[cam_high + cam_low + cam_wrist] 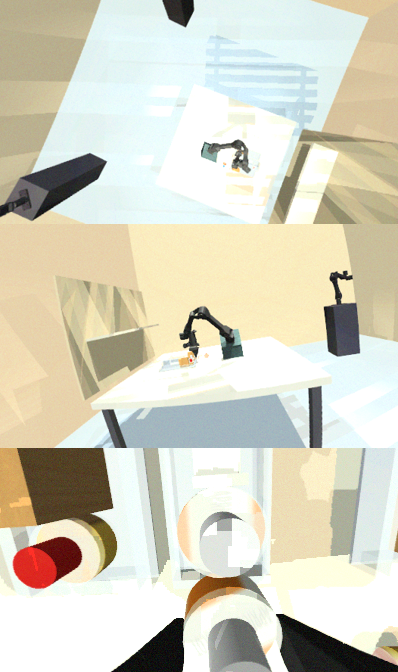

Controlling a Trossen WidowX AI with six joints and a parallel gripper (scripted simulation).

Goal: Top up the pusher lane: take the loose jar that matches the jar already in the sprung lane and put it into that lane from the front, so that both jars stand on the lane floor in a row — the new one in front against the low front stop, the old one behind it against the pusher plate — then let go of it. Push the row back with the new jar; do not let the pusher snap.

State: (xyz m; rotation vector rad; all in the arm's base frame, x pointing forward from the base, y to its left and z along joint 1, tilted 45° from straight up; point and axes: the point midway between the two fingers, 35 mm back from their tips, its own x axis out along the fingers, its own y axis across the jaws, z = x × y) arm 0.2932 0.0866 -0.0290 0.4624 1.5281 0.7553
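My gripper point(228, 624) point(194, 355) is shut on a jar point(200, 607) with an orange-brown side, pale lid and grey knob. This jar is at the front end of the clear-walled sprung lane point(172, 508), beside the low front stop point(189, 575) in the wrist view. A matching jar point(190, 523) with a grey knob stands in the lane just behind it. I cannot tell whether the two jars touch. The held jar's base is hidden, so its height over the lane floor is unclear. The pusher plate is not clearly seen.
In the lane to the left stands a jar with a red knob point(35, 567), with a brown and orange block point(70, 483) behind it. Another clear wall point(367, 508) is to the right. Part of a pinkish jar point(386, 655) shows at the lower right. The arm's teal base box point(231, 351) stands on the table.
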